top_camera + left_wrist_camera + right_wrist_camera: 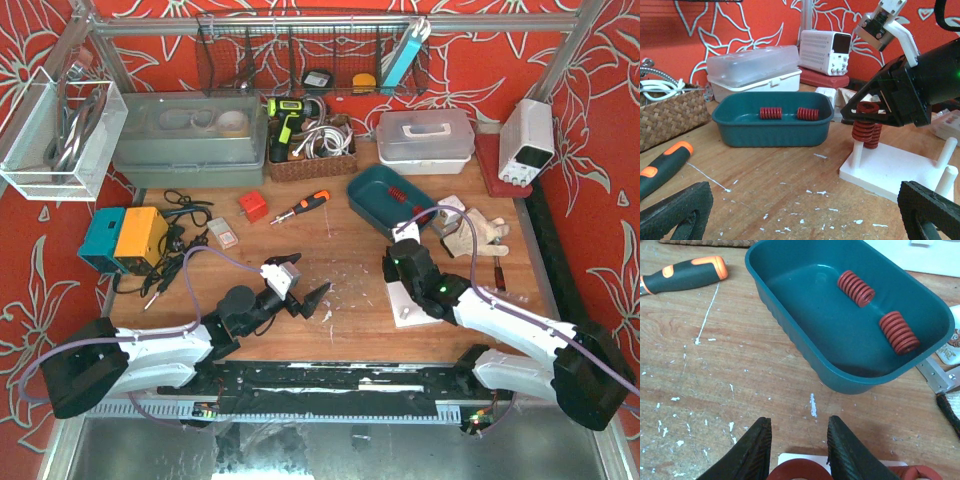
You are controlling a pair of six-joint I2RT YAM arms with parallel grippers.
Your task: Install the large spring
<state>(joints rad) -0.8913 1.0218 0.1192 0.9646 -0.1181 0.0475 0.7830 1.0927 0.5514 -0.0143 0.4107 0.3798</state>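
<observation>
The large red spring (866,125) sits partway down a white peg of the white base plate (890,170), with bare peg showing below it. My right gripper (405,262) is shut on its top; in the right wrist view the fingers (850,450) flank the spring (799,472). A second red spring (875,136) stands on the plate just behind it. My left gripper (300,290) is open and empty, well above the table left of the plate, with its jaws wide apart (805,215).
A teal tray (375,195) beyond the plate holds two more red springs (855,288). An orange-and-black screwdriver (303,205) lies left of it. A red box (253,207), gloves (478,232), a wicker basket (310,165) and a white power supply (527,140) stand farther out.
</observation>
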